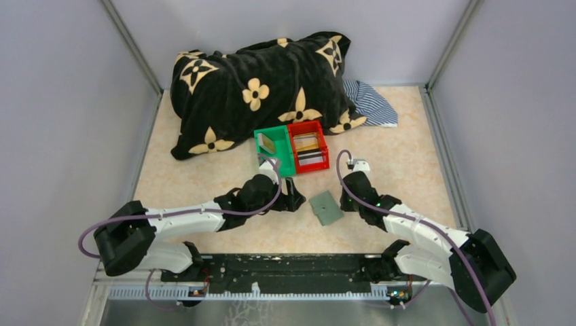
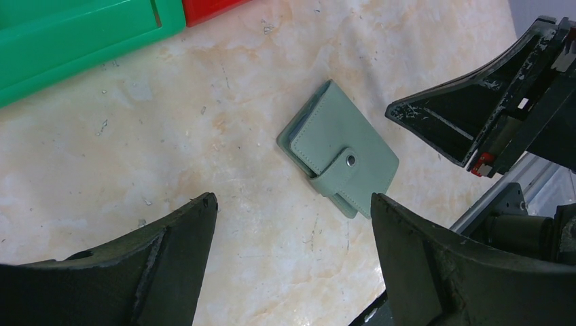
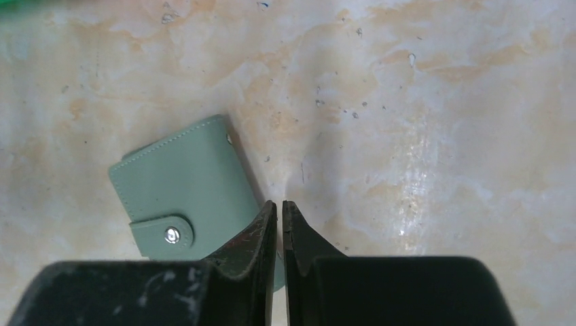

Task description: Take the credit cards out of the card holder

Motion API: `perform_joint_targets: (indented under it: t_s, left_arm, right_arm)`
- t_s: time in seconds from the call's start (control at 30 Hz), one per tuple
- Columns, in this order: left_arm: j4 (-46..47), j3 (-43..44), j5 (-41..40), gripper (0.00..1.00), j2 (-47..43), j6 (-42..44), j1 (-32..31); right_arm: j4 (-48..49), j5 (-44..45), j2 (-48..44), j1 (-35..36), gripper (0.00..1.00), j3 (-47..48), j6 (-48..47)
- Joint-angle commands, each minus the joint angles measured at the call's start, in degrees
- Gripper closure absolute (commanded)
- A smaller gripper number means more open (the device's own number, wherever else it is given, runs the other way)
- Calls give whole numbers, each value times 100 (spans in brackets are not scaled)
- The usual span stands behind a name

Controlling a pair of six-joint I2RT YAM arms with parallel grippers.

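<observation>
One card holder [image 1: 326, 208], closed with its snap tab fastened, lies flat on the surface [image 1: 407, 163] between the two arms, near one green bin [image 1: 286, 161] and one red bin [image 1: 325, 147] that touch side by side. Only the top view shows the credit cards [image 1: 307, 142] inside both bins, too small to count, while the wrist views show the tab's stud most clearly. The left jaws stand wide and empty; the right jaws are nearly together, gripping nothing, with their tips by the holder's edge.

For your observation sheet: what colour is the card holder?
Card holder: pale grey-green, clearest in left wrist view.
</observation>
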Motion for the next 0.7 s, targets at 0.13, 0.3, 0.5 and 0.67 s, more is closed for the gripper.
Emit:
perform_joint_targets:
  t_s: [0.13, 0.3, 0.5, 0.67]
  left_arm:
    - [116, 111, -11, 11, -37, -19, -56]
    - [116, -1, -59, 11, -23, -82, -64]
    - [-35, -262, -339, 9, -453, -133, -65]
    - [-231, -191, -272, 8, -533, -103, -73]
  right_arm:
    - [-139, -9, -389, 65, 98, -260, -17]
    - [-134, -444, -458, 62, 100, -497, -50]
    - [54, -935, -865, 83, 100, -787, 71]
    - [173, -1112, -940, 115, 100, -724, 90]
